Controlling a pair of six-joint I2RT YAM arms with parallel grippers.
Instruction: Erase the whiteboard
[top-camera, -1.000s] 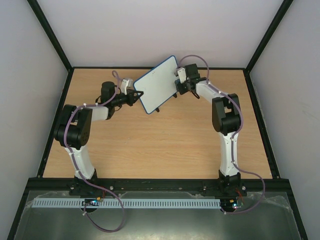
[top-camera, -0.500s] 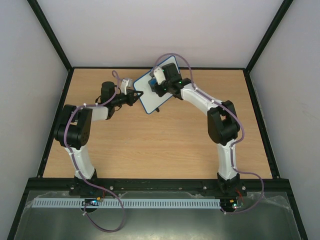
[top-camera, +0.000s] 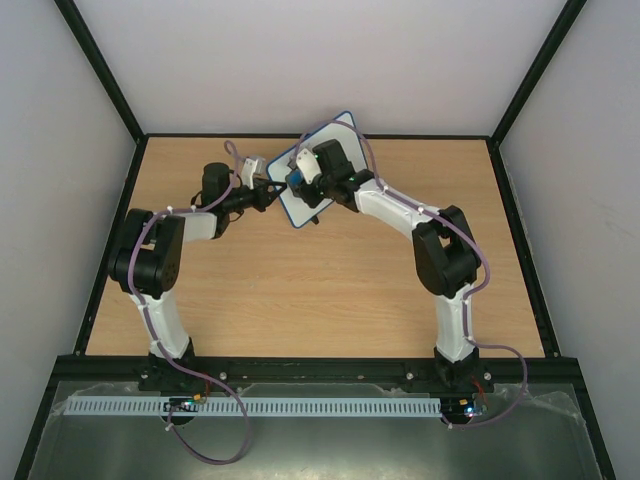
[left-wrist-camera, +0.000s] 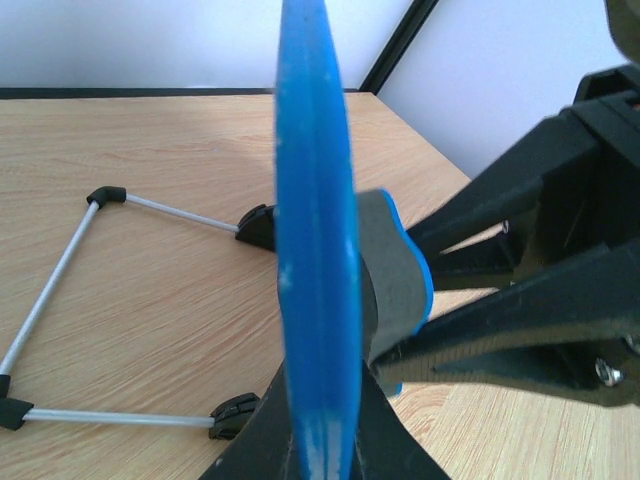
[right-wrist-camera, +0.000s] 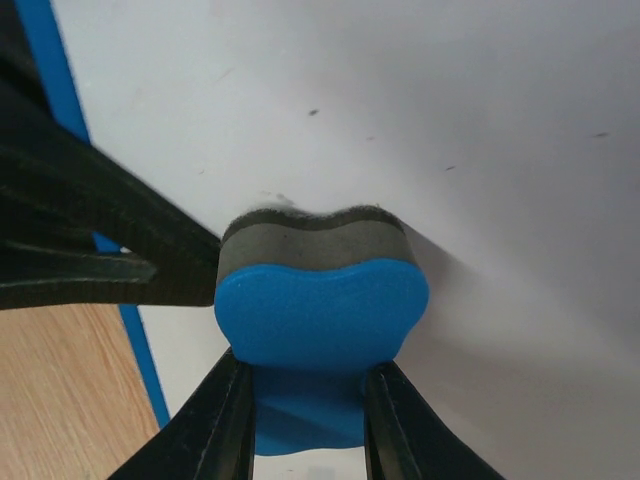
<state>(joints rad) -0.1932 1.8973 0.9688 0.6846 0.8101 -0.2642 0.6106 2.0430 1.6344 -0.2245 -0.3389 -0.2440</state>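
The small rectangular whiteboard (top-camera: 342, 128), white-faced with a thin blue rounded-corner frame, stands almost upright on its edge over the far middle of the wooden table (top-camera: 300, 300), angled diagonally. Its face shows only faint dark specks.

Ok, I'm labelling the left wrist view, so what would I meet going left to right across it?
Wire stand frame → whiteboard, seen edge-on → eraser pressed against it → right gripper's fingers.
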